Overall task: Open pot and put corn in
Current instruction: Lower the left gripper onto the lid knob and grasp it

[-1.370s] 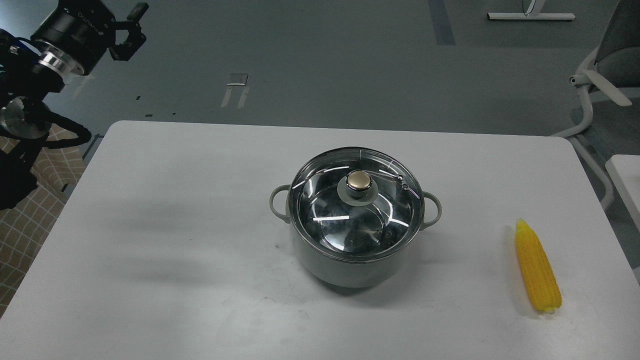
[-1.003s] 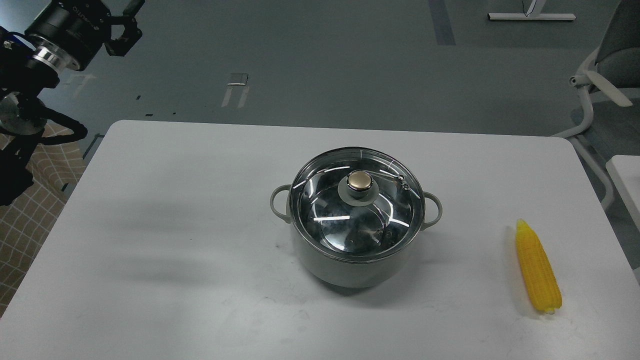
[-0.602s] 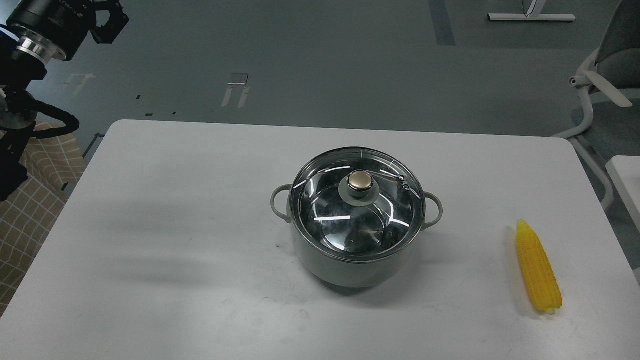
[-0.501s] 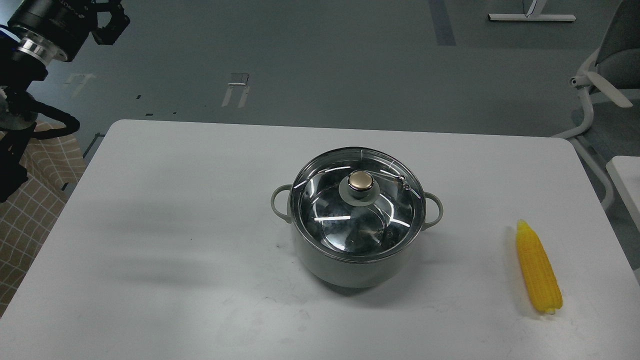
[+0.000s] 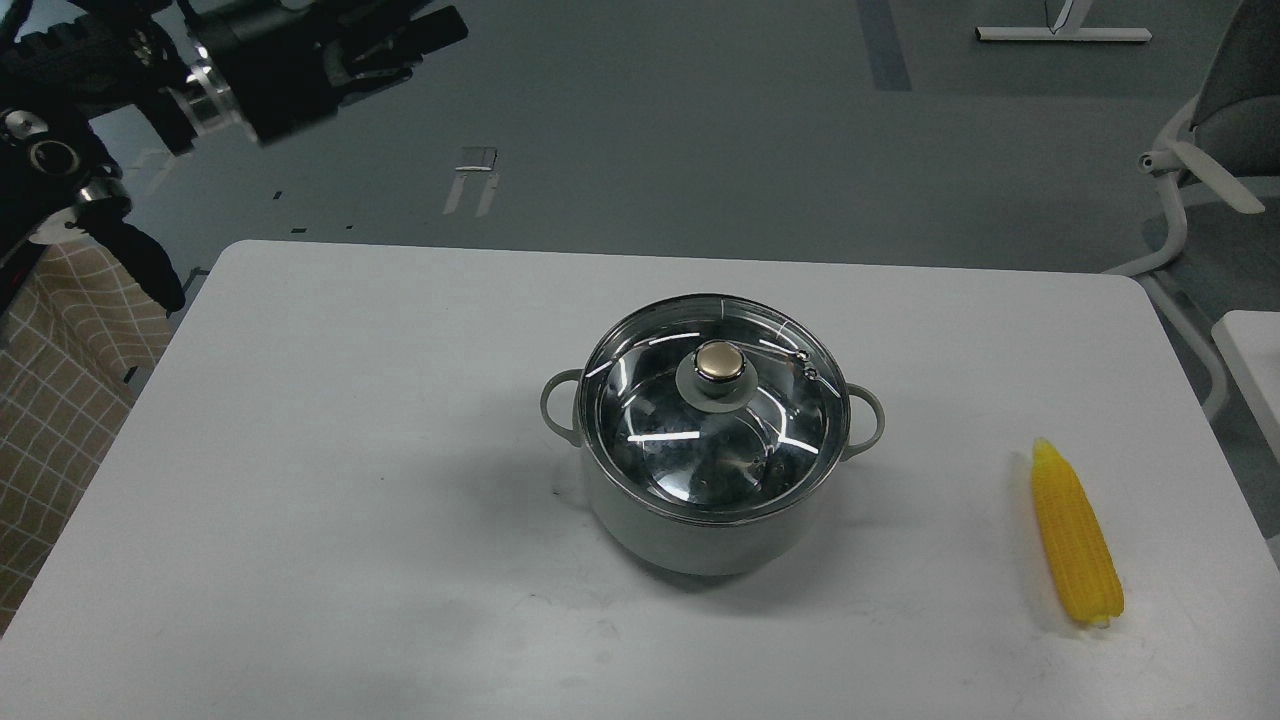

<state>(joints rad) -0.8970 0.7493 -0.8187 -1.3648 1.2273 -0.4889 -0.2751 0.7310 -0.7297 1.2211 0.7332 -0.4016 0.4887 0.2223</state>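
The pale grey-green pot stands at the middle of the white table. A glass lid with a brass-coloured knob sits on it. The yellow corn lies on the table at the right, tip pointing away from me. My left gripper hangs high at the top left, beyond the table's far edge and well away from the pot. Its fingers point right and look slightly apart, holding nothing. My right arm is out of view.
A grey office chair stands at the far right, with the edge of another white table below it. A checked cloth lies left of the table. My left arm's thick links fill the top left corner.
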